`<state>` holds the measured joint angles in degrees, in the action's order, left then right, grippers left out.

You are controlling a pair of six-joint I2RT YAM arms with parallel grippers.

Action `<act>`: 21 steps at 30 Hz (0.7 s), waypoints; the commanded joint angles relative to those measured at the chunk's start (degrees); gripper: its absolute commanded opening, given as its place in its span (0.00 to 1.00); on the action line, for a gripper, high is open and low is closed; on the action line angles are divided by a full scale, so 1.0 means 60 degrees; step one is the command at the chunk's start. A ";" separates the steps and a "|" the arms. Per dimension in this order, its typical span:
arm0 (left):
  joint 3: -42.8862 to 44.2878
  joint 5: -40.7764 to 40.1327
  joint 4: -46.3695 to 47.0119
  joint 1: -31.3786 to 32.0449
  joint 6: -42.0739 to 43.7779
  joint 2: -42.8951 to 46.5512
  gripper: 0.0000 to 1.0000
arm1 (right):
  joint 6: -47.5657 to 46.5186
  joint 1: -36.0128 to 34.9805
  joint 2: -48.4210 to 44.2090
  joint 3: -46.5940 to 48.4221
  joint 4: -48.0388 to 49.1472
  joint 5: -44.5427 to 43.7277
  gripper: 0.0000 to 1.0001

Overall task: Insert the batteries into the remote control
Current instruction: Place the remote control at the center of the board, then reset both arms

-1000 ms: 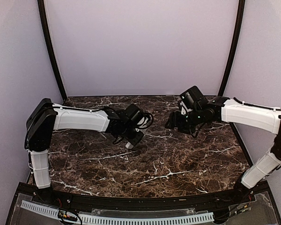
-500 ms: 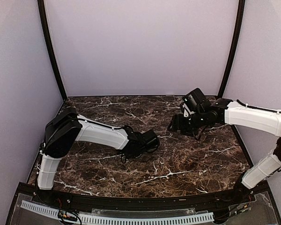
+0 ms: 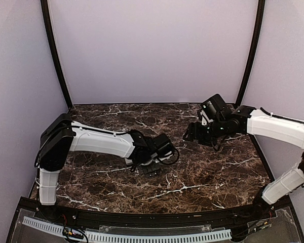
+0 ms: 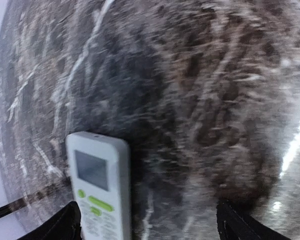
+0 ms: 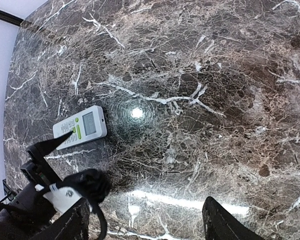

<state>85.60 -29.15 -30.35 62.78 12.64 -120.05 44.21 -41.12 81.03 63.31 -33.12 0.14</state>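
The remote control (image 4: pixel 97 185) lies face up on the marble, with its pale screen and green buttons showing. It also shows from above in the right wrist view (image 5: pixel 80 127). My left gripper (image 4: pixel 150 227) is low over the table's middle (image 3: pixel 151 169) with its jaws wide open. The remote lies between them, close beside the left finger (image 4: pixel 65 225), which does not grip it. My right gripper (image 5: pixel 147 225) hovers open and empty above the table's right rear (image 3: pixel 188 135), apart from the remote. The batteries are out of view. In the top view the left wrist hides the remote.
Brown marble tabletop (image 3: pixel 207 172) with white veins, walled in pale lilac on three sides. The left arm's black wrist and cable (image 5: pixel 65 190) fill the lower left of the right wrist view. A lamp glare (image 5: pixel 136 113) lies just right of the remote.
The left arm has swung toward the table's middle and lowered. Its jaws have gone from nearly shut to wide open, and the remote now lies loose on the marble. The right gripper barely moved.
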 commanded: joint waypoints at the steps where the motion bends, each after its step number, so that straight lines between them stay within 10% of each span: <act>1: -0.0165 0.4007 -0.0733 0.0114 0.0044 0.0377 0.96 | -0.0280 0.0235 -0.0143 -0.0035 -0.0167 -0.0068 0.76; 9: -0.1199 0.6622 0.1559 -0.2266 -0.2124 0.3274 0.97 | -0.0882 0.1492 -0.1010 -0.1038 0.0324 0.0248 0.88; 21: -0.4933 0.1215 0.3784 -0.6538 -0.5228 0.6900 0.99 | -0.1159 0.3016 -0.3966 -0.3348 0.1135 -0.0763 0.96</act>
<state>61.56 -6.92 -9.85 25.19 -13.74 -81.73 37.95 -23.33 61.28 46.78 -29.50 -0.43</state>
